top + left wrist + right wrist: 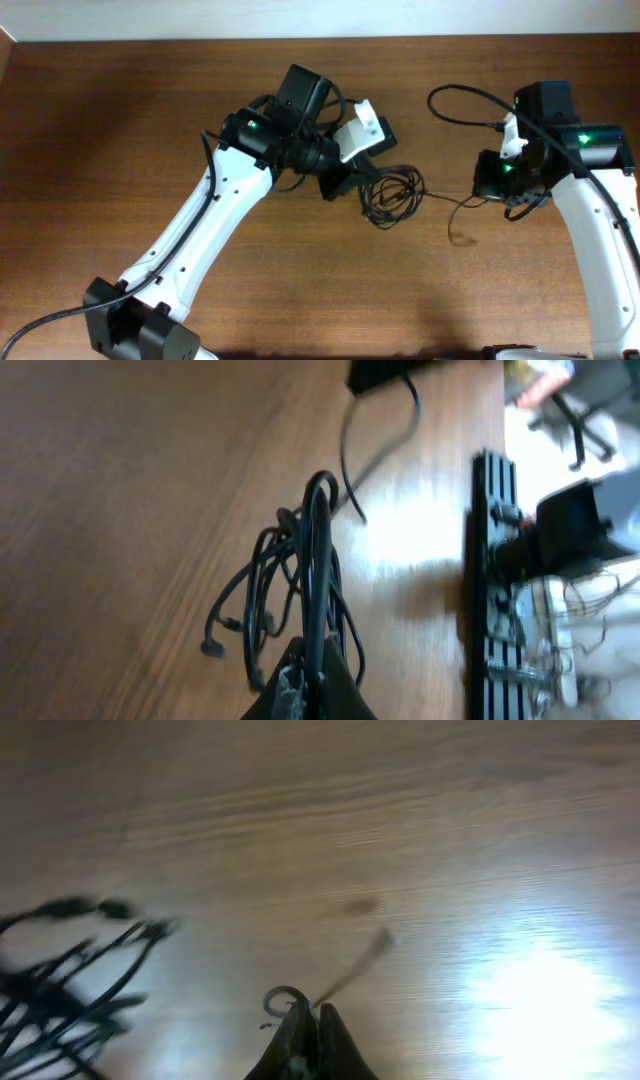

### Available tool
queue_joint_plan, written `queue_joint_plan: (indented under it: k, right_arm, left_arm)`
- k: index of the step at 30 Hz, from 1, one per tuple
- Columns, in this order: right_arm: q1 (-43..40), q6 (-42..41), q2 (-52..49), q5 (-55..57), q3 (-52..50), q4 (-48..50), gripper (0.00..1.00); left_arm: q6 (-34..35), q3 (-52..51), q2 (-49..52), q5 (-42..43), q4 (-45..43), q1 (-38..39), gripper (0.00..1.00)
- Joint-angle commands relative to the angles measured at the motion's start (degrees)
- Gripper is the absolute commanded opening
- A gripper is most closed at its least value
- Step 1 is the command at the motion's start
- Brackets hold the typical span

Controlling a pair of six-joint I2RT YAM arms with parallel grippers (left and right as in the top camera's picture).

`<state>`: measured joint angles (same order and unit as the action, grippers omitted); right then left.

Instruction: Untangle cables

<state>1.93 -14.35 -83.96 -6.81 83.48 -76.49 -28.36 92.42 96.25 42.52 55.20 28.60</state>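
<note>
The cables [390, 195] hang as a small black knotted bundle above the table's middle. My left gripper [343, 183] sits at the bundle's left edge. In the left wrist view this gripper [318, 665] is shut on one upright loop of the cables [290, 585], with a small plug end [212, 648] hanging above the wood. A thin cord [450, 200] runs right from the bundle to my right gripper [488, 195]. In the right wrist view that gripper [312, 1012] is shut on the thin cord [355, 970], and the blurred bundle [70, 985] lies at the left.
A thicker black arm cable [465, 95] arcs above the table beside the right arm. In the left wrist view a black slotted rail [492, 560] and equipment stand past the table's edge. The wooden table [120, 120] ends at the pale wall along the top.
</note>
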Motion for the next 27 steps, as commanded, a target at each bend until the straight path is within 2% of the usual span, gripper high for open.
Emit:
queue_joint_plan:
  k: [1,6,12,15,23,25,27]
  right_arm:
    - [0.31,0.39,-0.04,-8.24,1.29,0.22,0.04]
    - [0.31,0.37,-0.04,-9.81,1.29,0.35,0.04]
    - [0.31,0.33,-0.04,-14.01,1.29,0.70,0.04]
    - [0.31,-6.16,-0.04,-13.97,1.27,1.27,0.04]
    - [0.31,-17.73,-0.04,-13.53,1.27,1.51,0.05]
    - [0.31,-18.32,-0.04,-13.55,1.27,1.75,0.05]
    - [0.31,-21.18,-0.04,-13.57,1.27,1.70,0.16]
  left_arm:
    - [12.98,0.42,0.09,0.72,-3.21,0.13,0.00]
    - [23.21,0.42,0.09,0.72,-4.37,0.11,0.00]
    - [29.24,0.42,0.07,2.34,-5.66,0.11,0.00]
    - [29.22,0.42,0.07,9.40,-7.06,0.07,0.02]
    - [28.46,0.42,0.07,14.91,-8.92,-1.49,0.01]
    - [22.16,0.42,0.07,14.75,-8.83,-2.08,0.01]
    - [17.84,0.42,0.07,14.73,-8.61,-2.16,0.02]
